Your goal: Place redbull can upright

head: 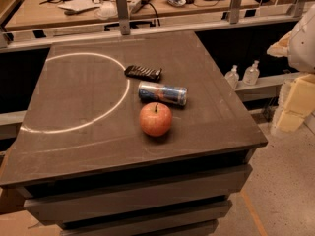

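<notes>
The redbull can (pixel 162 93) lies on its side near the middle of the dark table (pixel 74 146), its long axis running left to right. A red-orange apple (pixel 156 119) stands just in front of it, close but apart. A flat black ridged bar (pixel 142 72) lies just behind the can to the left. The gripper is partly in view. A pale rounded part (pixel 302 41), perhaps of the arm, and the gripper's yellowish fingers show at the right edge, well away from the can.
A white chalk arc (pixel 120 90) curves over the table's left half. Yellowish blocks (pixel 295 104) at the right edge are the gripper's fingers. Two small clear bottles (pixel 242 75) stand on a ledge behind the table. A cluttered desk (pixel 123 4) is at the back.
</notes>
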Controlling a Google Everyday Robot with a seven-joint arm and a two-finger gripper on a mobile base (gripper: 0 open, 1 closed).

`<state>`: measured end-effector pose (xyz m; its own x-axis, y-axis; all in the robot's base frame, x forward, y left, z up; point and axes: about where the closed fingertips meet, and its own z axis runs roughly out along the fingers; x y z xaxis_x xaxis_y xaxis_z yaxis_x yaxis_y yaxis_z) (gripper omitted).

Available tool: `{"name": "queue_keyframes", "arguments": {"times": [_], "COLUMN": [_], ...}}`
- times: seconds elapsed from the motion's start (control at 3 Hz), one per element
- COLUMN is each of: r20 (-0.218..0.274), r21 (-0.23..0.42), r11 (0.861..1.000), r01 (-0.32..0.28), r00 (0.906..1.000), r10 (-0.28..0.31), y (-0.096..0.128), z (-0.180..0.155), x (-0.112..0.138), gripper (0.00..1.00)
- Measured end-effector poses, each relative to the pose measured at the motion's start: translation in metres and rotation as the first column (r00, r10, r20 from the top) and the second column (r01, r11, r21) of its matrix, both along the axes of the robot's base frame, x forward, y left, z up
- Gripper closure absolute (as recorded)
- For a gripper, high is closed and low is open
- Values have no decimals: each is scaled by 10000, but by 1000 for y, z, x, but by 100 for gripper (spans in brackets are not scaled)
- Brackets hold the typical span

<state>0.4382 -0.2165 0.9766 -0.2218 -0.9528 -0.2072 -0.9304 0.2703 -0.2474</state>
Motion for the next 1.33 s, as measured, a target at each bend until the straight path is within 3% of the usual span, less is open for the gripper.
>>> {"name": "queue_keyframes", "arguments": {"times": [0.33, 0.67, 1.0, 1.33], "r20": [38, -156, -584, -690], "r21": [3, 24, 148, 324], "r11": [10000, 9999, 9996, 9991], "r01": [34, 163, 232, 276], "r00": [10000, 9997, 9980, 9973], "r10": [-34, -163, -223, -253], "y": [2, 19, 57, 82], "z": [0, -8, -37, -47], "x": [2, 23, 60, 81], "gripper": [0, 0, 0, 0]}}
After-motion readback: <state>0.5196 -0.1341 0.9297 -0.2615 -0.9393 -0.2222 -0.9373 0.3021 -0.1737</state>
